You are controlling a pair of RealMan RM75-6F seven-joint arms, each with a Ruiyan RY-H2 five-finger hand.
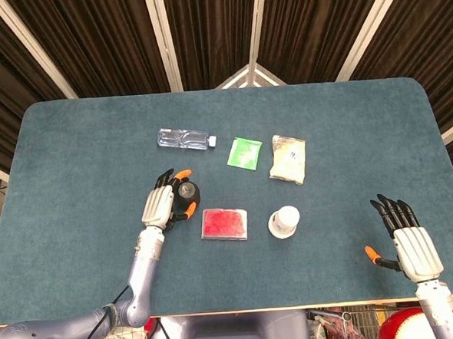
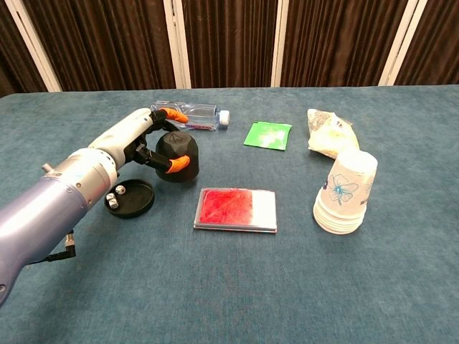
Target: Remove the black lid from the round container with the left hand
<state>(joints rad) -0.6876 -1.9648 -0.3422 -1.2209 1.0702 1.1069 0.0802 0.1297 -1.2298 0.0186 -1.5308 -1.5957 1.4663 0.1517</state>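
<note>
The black lid [image 2: 176, 154], a domed, faceted cap, is held clear of the round container [image 2: 132, 198], up and to the right of it, above the counter [image 2: 237, 287] near the red tray [image 2: 236, 209]. The lid looks like rigid moulded plastic, light for its bulk and unlikely to deform; its matte, angular sides should give fair friction, so the flanks just above the rim seem the best place to take hold, with thumb opposed to fingers. The left robot hand [image 2: 147, 142] does this: its fingers curl over the far side and top, and the orange-tipped thumb presses the near lower edge, so it grips the lid alone and touches nothing else. The shallow black base lies open on the counter with three small dice [image 2: 116, 195] inside. In the head view the same lid [image 1: 186, 193] sits in the left robot hand [image 1: 161, 206], while the right robot hand [image 1: 406, 231] rests well apart near the counter's near edge, fingers spread and holding nothing.
</note>
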